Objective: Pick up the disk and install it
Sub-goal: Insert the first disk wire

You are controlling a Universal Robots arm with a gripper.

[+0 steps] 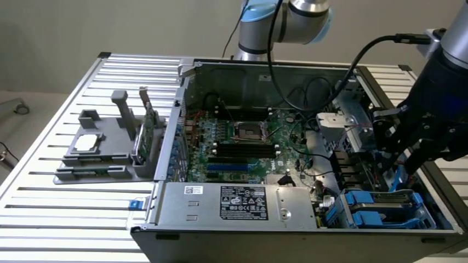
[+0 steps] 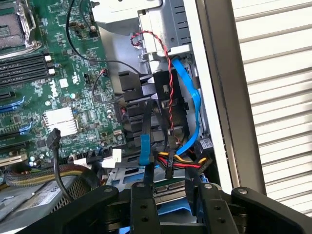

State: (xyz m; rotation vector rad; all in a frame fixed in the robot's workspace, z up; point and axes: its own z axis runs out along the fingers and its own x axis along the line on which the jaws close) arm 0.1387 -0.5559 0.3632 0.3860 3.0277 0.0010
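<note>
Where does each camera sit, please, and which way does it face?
Exterior view: off the arm, above the open computer case, looking down at the motherboard; the arm and gripper show.
Wrist view: on the wrist, looking down past the gripper at cables by the case wall.
Shared: the motherboard, the blue cable, the gripper.

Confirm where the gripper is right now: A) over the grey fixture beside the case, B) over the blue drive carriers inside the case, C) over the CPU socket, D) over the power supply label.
B: the gripper hangs above the blue drive carriers in the case corner at the exterior view's right, well away from the grey fixture.
</note>
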